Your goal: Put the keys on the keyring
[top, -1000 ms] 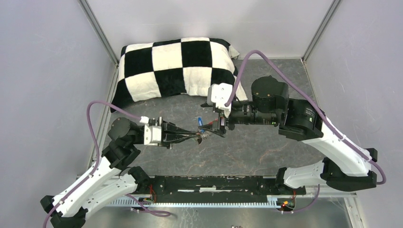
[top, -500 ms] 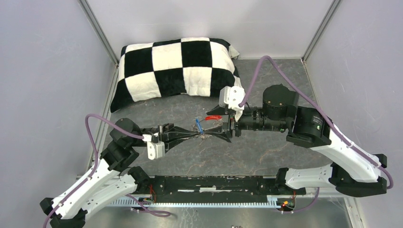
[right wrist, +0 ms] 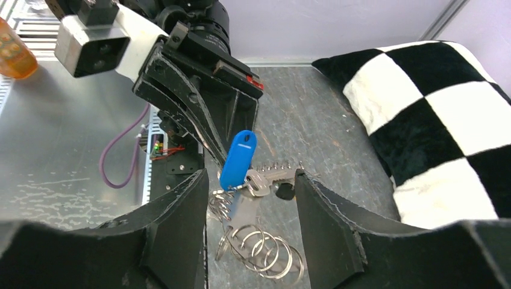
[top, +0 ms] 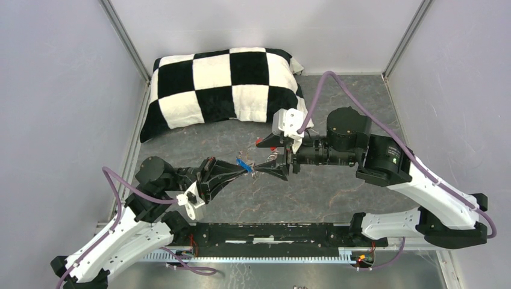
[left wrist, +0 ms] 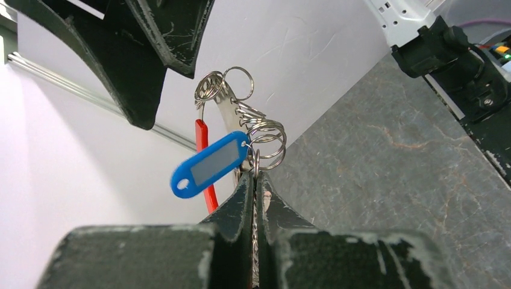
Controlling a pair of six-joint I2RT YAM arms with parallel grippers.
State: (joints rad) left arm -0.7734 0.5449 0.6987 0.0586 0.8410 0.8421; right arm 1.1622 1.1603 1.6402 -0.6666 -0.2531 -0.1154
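Above the grey, stone-patterned table point(top: 337, 192), the left gripper point(top: 248, 170) reaches in from the left. Its fingers point(left wrist: 238, 208) are pressed flat together, pinching the keyring point(left wrist: 265, 135), a run of linked silver loops, so that the bunch stands clear of the tabletop. A blue-tagged key point(left wrist: 208, 165) hangs from the loops just beyond the fingertips, its tag tilted. A red tag point(left wrist: 203, 141) shows edge-on behind it. To the right, the right gripper point(top: 265, 158) faces its partner tip to tip, its fingers point(right wrist: 181, 223) spread wide to either side of the bunch. The blue tag and a silver key blade sit in the gap between them, with more loops dangling below. Whether either finger touches metal cannot be told from here, but neither is closed on anything. A black-and-white checked cushion point(top: 223, 84) lies against the back wall, well apart from both arms.
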